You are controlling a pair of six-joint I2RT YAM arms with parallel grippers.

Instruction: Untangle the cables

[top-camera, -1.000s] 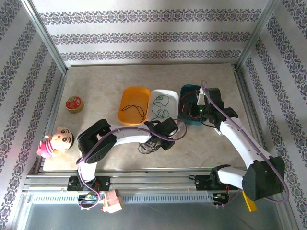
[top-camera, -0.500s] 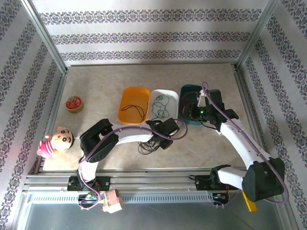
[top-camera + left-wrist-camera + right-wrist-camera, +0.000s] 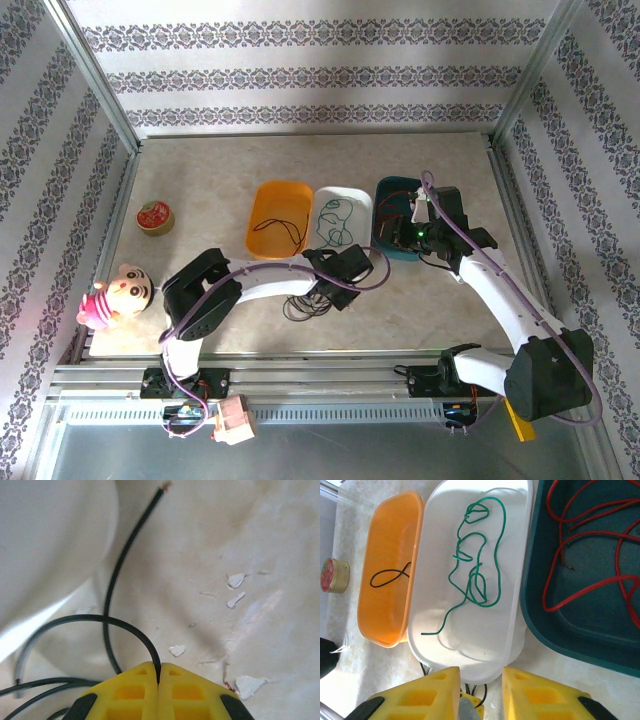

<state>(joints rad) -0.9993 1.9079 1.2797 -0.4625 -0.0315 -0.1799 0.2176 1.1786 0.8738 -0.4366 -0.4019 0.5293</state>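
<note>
Sorting is well advanced. Three trays stand in a row across the middle of the worktop [image 3: 200,180], apparently one per cable colour.

- **Orange tray** [image 3: 380,615], at 9 o'clock of the row: holds one short black cable [image 3: 390,577] in a loose figure-of-eight.
- **White tray** [image 3: 470,645], centre: holds the green cable [image 3: 479,587], lying free in open loops.
- **Teal tray** [image 3: 580,630], at 3 o'clock: holds the red cable [image 3: 590,534], several strands crossing one another.

**Outstanding item.** A small heap of black cable [image 3: 303,307] lies on the bare worktop just at 6 o'clock of the white tray, outside all three trays. It is the only task item not yet in a tray.

**Left pincer** [image 3: 158,676]: down at the heap, yellow pads pressed together with one black strand [image 3: 112,587] nipped in the seam between them. The strand arcs out of the pads toward 10 o'clock. A second length runs up to a cut end near the white tray's wall. The grip sits on a single strand and not on the bundle. In my judgement this is so that one loop can be drawn clear of the others.

**Right pincer** [image 3: 480,690]: fingers apart, nothing between them. It hangs over the near edge of the white and teal trays, tilted toward the row. I judge this a waiting position. It is near enough to pin or take the heap, yet out of the left arm's way.

**Risk.** Lifting the strand may drag the whole heap with it, since nothing holds the rest down.
</note>
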